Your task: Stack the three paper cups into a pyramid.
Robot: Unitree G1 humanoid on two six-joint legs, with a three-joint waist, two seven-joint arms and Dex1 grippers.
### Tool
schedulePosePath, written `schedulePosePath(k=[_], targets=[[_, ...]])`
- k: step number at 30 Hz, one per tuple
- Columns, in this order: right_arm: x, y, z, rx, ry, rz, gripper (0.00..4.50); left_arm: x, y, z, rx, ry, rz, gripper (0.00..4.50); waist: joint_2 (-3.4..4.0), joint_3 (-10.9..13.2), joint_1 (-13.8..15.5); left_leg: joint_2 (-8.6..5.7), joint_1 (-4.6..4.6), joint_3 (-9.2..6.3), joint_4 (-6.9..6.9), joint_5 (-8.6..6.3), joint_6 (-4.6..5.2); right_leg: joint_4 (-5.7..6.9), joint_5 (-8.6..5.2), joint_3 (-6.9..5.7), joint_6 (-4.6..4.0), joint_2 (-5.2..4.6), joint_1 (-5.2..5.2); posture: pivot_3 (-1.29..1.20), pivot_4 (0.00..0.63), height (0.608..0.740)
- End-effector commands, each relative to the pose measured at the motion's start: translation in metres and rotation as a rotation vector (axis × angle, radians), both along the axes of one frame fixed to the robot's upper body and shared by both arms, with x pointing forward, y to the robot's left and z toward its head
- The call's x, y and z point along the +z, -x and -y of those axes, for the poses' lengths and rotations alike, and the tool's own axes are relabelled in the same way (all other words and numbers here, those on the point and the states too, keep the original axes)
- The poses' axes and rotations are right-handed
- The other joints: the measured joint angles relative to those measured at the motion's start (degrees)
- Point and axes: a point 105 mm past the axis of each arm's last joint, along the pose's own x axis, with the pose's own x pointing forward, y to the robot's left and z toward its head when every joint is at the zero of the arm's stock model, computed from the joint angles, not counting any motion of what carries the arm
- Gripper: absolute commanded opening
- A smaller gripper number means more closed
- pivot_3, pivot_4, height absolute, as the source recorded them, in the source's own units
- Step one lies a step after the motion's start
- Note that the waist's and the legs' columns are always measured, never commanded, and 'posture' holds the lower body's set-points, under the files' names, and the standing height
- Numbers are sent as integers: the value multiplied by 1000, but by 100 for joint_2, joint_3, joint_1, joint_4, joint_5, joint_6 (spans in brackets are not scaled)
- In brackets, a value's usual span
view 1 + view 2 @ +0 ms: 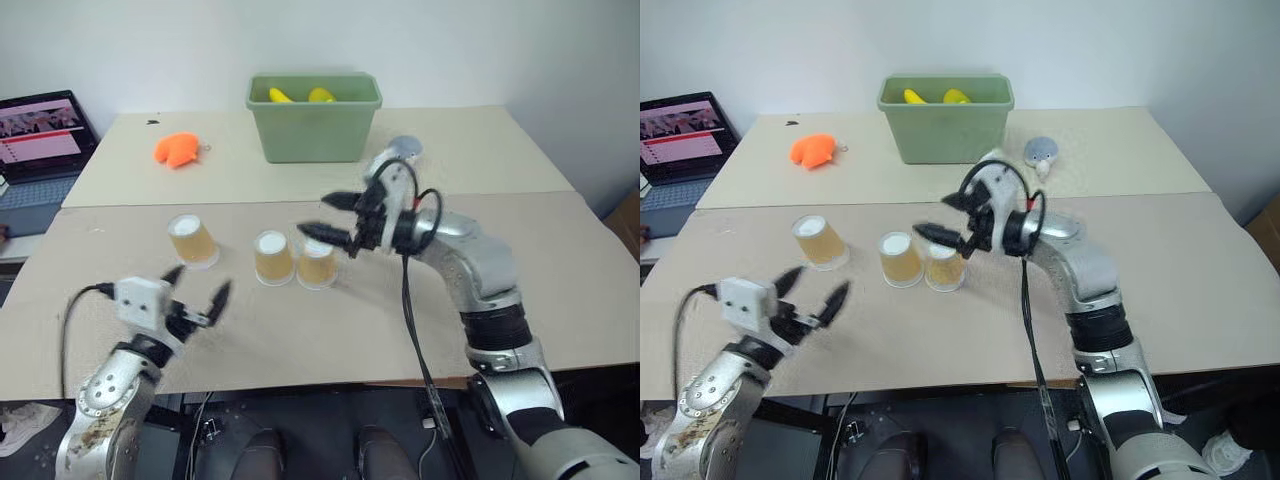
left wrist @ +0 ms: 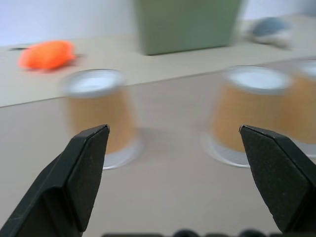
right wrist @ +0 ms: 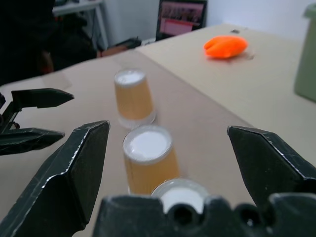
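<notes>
Tan-orange with white bases and rims, your three paper cups (image 1: pixel 260 255) all stand upside down on the beige surface (image 1: pixel 330 330), wide mouths down and narrow white bases up, so each long axis runs straight up. You have no pyramid yet: none sits on another. The left cup (image 1: pixel 192 240) stands apart on the robot's left; the middle cup (image 1: pixel 273 258) and the right cup (image 1: pixel 317 265) stand side by side, touching or almost touching.

Your right gripper (image 1: pixel 331 218) hangs just above the right cup, fingers spread wide and holding nothing, pointing across toward the robot's left. Your left gripper (image 1: pixel 196 290) is nearer the robot, in front of the left cup, likewise spread wide and empty, pointing forward; through its wrist view the left cup and the middle cup flank the gap between its fingers.

Behind the cups, you see a green bin (image 1: pixel 314 118) holding yellow items (image 1: pixel 300 95), an orange toy (image 1: pixel 177 149) to its left, a grey toy (image 1: pixel 1042 152) to its right, and a laptop (image 1: pixel 40 135) at the far left edge. Nothing lies between the three cups.
</notes>
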Motion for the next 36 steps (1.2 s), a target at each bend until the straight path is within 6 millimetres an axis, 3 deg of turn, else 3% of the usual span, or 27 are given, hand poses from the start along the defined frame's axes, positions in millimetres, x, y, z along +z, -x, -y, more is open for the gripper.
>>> schedulePosePath(k=[1,12,25,36], targets=[[17,6,12,-46,-39,51,4438,6,-6,-14,82,8,46,4500,-2,-1,-1,0,-1,0,0,0,0,0,0,0,0,-1,0,0,150,732],[14,12,39,-159,-18,40,4438,-14,-51,6,-47,-1,0,4500,-4,-3,-3,-1,-4,-1,0,0,0,-1,0,-3,0,2,0,0,150,732],[9,17,44,-199,-16,33,4438,4,-95,11,-122,-50,39,4500,-5,-2,-4,-3,-11,-2,3,0,0,-3,0,-4,1,0,-2,0,150,732],[8,18,44,-200,-13,34,4438,12,-110,12,-117,-39,67,4500,-6,-2,-10,-3,-15,-4,3,1,0,-1,0,-6,1,0,-6,0,150,732]])
